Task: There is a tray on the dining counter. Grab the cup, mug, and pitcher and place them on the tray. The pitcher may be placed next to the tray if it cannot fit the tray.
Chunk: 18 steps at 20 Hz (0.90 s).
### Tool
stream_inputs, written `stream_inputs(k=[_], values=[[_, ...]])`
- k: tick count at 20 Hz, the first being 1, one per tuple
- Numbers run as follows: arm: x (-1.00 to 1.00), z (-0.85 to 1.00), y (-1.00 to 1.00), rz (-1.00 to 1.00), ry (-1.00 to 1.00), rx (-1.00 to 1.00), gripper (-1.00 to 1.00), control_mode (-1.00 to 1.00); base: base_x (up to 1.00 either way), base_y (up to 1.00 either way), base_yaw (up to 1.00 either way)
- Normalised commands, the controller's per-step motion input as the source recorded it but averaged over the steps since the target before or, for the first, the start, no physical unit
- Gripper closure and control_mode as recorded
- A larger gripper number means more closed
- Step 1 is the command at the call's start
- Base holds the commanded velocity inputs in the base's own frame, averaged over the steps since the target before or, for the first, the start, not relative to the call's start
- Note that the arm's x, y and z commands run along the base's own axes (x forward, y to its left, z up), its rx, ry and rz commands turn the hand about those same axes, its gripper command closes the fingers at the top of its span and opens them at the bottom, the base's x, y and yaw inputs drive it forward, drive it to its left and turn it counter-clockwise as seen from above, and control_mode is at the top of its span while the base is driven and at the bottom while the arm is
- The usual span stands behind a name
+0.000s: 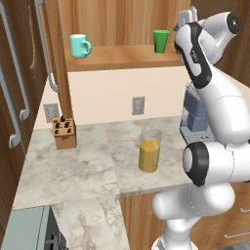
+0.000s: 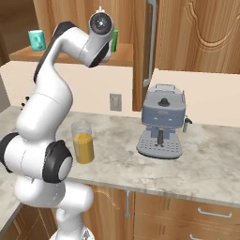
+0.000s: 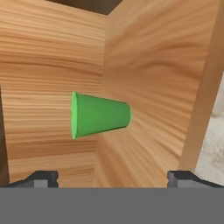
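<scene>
The green cup (image 1: 161, 41) stands upright on a wooden shelf (image 1: 122, 56) above the wall counter, near the shelf's right end. In the hand view the cup (image 3: 99, 115) looks tipped sideways because the hand is rolled. My gripper (image 3: 113, 177) is open and faces the cup from a short way off, its fingertips wide apart and nothing between them. At the left end of the same shelf is the teal mug (image 1: 79, 46). The pitcher (image 1: 149, 150) with orange liquid stands on the marble wall counter below. The tray and the dining counter are out of view.
A grey coffee machine (image 2: 161, 122) stands on the counter right of the pitcher. A wooden knife block (image 1: 64, 132) sits at the back left. A tall cabinet with a long handle (image 2: 151, 44) rises just right of the shelf. The corner (image 1: 29, 229) of a pale green box-shaped appliance shows at lower left.
</scene>
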Motion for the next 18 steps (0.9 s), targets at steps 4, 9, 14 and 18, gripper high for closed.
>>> stream_inputs(k=[4,9,14,18], values=[[0.31,0.00,0.00,0.00,0.00,0.00,-1.00,-1.00,0.00,0.00,0.00],[0.23,0.00,0.00,0.00,0.00,0.00,-1.00,-1.00,0.00,0.00,0.00],[0.18,-0.04,0.00,0.00,0.02,0.00,-1.00,-1.00,0.00,0.00,0.00],[0.11,-0.09,0.00,0.00,0.04,0.00,-1.00,-1.00,0.00,0.00,0.00]])
